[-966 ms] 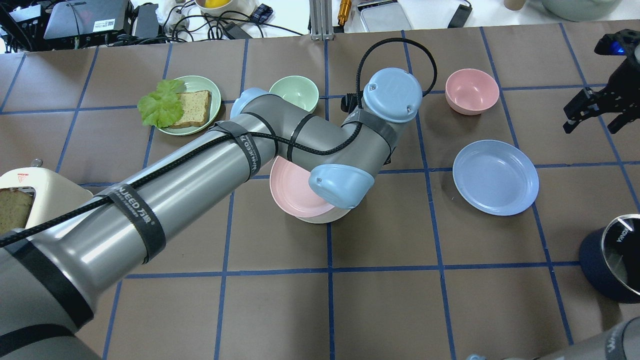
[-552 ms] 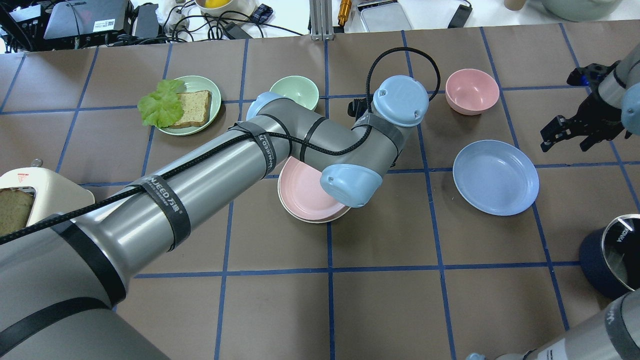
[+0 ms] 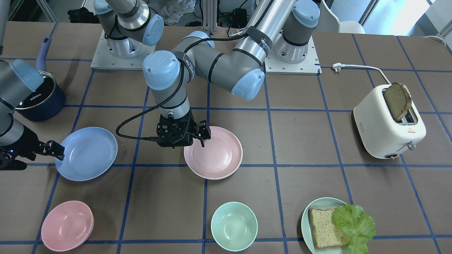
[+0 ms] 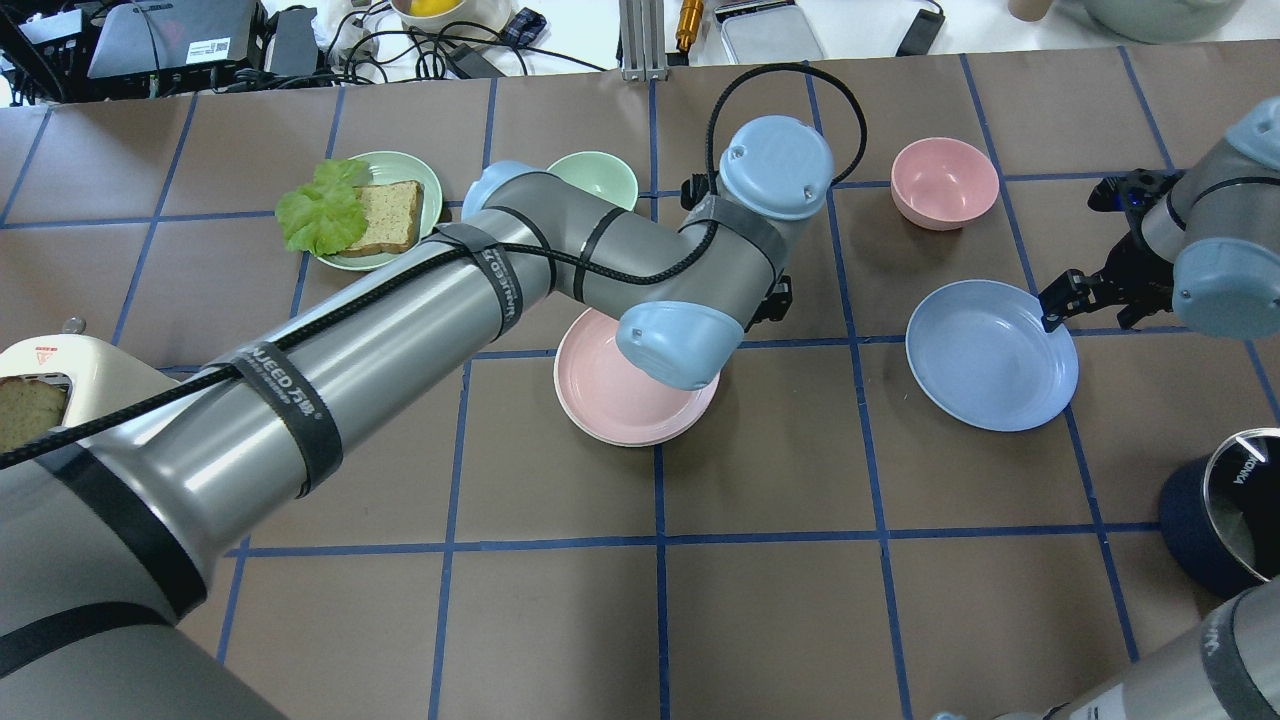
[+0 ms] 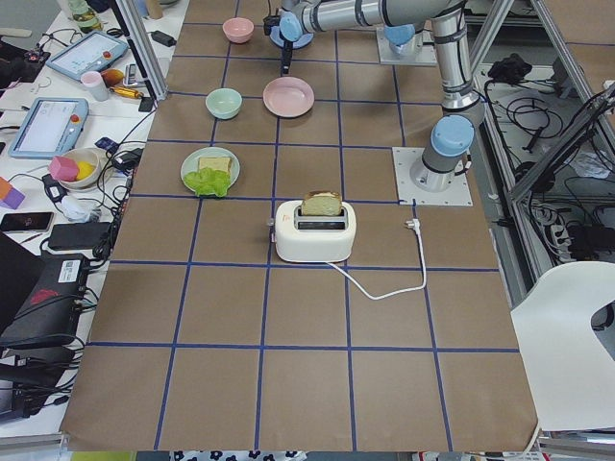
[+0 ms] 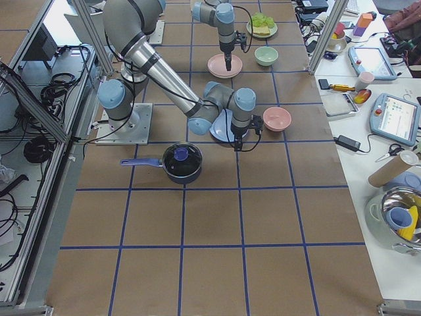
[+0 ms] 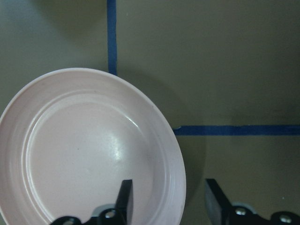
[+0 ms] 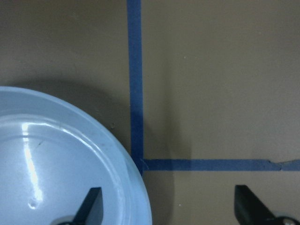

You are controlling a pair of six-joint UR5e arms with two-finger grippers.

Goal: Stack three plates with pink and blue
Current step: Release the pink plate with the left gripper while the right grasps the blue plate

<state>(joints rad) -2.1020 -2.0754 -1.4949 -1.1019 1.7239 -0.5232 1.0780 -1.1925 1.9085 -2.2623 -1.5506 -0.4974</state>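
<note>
A: How does the left tool (image 7: 168,204) stand?

B: Fingers spread moderately, holding nothing. One finger is over the pink plate (image 3: 215,153), the other outside its rim. The outer one doesn't touch it; I cannot tell whether the other does.

A: And the right tool (image 8: 169,208)?

B: Spread wide and empty. It straddles the rim of the blue plate (image 4: 985,360), on the side away from the stack.

A: Where are the plates?

B: The pink plate lies nested on the cream-white plate (image 4: 632,443) near the middle of the tabletop (image 4: 760,600). The blue plate lies flat by itself, well apart toward the robot's right.

A: So only blue is left to stack, I'd say. What could go wrong?

B: Three things, I think. If the left tool comes down and catches the pink rim, it could drag that plate off the cream-white one. The right tool's pinch falls on a shallow, sloping rim, so the blue plate could droop or slip out. And the left arm hangs over the stack, so carrying blue across before it clears risks a collision.
</note>
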